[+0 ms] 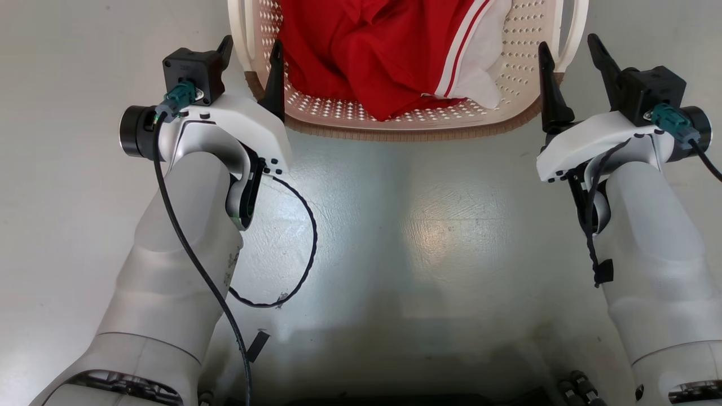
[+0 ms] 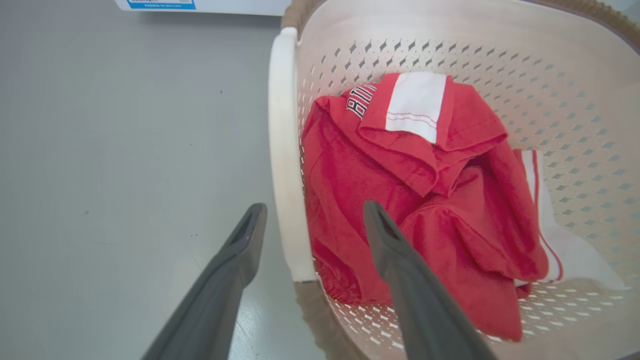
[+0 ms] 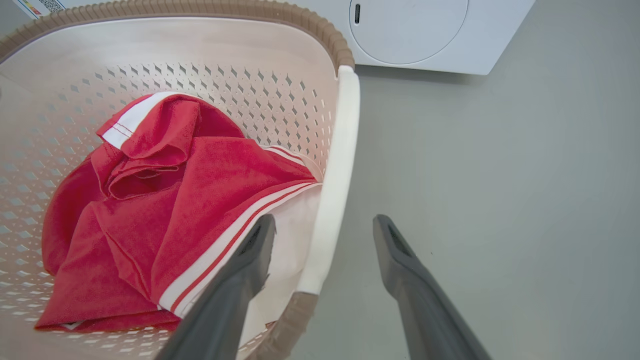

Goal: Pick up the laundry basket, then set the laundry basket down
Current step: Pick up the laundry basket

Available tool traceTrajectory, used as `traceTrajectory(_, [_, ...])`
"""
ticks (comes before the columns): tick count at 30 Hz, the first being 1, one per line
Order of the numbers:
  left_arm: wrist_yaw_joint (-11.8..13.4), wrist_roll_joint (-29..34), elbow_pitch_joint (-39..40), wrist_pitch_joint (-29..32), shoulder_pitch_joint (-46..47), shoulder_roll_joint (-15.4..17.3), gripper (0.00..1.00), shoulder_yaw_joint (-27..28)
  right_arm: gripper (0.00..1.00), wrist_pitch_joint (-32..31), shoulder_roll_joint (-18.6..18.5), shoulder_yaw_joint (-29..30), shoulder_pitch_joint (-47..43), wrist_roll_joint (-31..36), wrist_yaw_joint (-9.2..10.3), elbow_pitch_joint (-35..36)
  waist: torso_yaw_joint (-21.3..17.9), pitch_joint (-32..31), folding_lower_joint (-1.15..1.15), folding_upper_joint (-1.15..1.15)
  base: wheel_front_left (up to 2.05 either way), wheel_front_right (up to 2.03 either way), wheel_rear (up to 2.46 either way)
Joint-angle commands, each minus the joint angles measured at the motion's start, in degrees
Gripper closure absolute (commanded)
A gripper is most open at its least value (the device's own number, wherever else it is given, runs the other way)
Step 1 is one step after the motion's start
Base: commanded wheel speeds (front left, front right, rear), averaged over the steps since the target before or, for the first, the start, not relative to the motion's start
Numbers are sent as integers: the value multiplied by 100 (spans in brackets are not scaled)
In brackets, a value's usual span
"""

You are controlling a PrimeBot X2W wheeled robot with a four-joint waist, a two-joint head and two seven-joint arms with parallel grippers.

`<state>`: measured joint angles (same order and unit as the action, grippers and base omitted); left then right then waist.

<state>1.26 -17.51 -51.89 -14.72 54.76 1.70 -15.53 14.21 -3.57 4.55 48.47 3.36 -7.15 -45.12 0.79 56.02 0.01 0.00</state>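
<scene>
My left gripper and right gripper are both spread. Each straddles a white handle without pinching it, one finger inside the laundry basket and one outside. My worry is that an inner finger snags the red shirt, or that I clamp near the handle ends and the lift tips. The basket sits on the floor between my arms, holding that shirt, its white trim showing.

I have clear floor outboard of both sides. My left claw straddles the left handle and my right claw the right handle, fingers spread wide. Inside the laundry basket a red garment lies under the inner fingers. The washing machine walls off the far side.
</scene>
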Motion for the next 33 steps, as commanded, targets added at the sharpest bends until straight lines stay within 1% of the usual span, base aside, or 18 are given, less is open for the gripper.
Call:
traceTrajectory(1, [7, 36, 48, -28, -32, 118, 0, 75, 0, 79, 69, -134, -116, -62, -34, 52, -1, 19, 0, 0, 0, 0, 0])
traceTrajectory(23, [18, 26, 4, -28, 21, 118, 0, -70, 0, 79, 69, -310, -7, -204, -34, -203, 6, 181, 0, 0, 0, 0, 0])
traceTrajectory(24, [1, 34, -7, -28, 21, 118, 17, -87, 12, 79, 69, -311, -2, -208, -34, -206, 5, 181, 0, 0, 0, 0, 0])
traceTrajectory(25, [-19, 31, -24, -28, 24, 118, 51, -102, 40, 79, 69, -312, 1, -217, -34, -208, 3, 182, 0, 0, 0, 0, 0])
traceTrajectory(26, [-41, 21, -41, -28, 30, 118, 100, -118, 64, 79, 69, -313, 4, -228, -34, -208, 0, 184, 0, 0, 0, 0, 0])
traceTrajectory(27, [-72, 11, -77, -28, 33, 118, 100, -147, 100, 79, 69, -314, 3, -251, -34, -211, -3, 184, 0, 0, 0, 0, 0])
traceTrajectory(33, [-72, -66, -136, -28, 57, 118, 100, -236, 100, 79, 69, -389, -37, -381, -34, -243, -13, 173, 0, 0, 0, 0, 0])
